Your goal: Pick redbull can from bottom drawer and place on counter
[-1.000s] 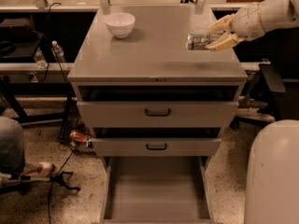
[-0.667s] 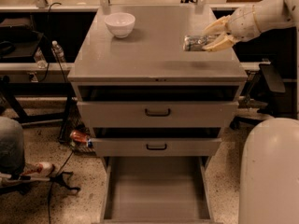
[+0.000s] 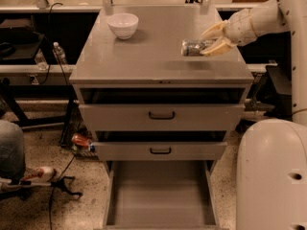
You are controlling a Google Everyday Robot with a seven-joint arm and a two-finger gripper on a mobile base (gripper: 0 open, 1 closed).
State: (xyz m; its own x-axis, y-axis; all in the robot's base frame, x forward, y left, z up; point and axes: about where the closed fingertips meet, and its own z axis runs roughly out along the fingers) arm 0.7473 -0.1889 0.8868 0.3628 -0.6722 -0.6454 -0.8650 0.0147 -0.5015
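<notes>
I have the end effector [image 3: 205, 44] opening around the can [image 3: 193, 47], turned sideways over the surface [image 3: 153, 56], near its right edge. If I am releasing it from height, the can may bounce and roll off that edge.

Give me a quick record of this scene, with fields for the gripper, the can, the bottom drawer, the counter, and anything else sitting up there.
gripper: gripper over the counter's right side, opening around the can
can: silvery can turned sideways; cannot tell whether it touches the counter
bottom drawer: bottom drawer pulled out, nothing visible inside
counter: counter, flat grey top
also on counter: white bowl, back left, apart from the can
task stage: can out of the drawer, being released
</notes>
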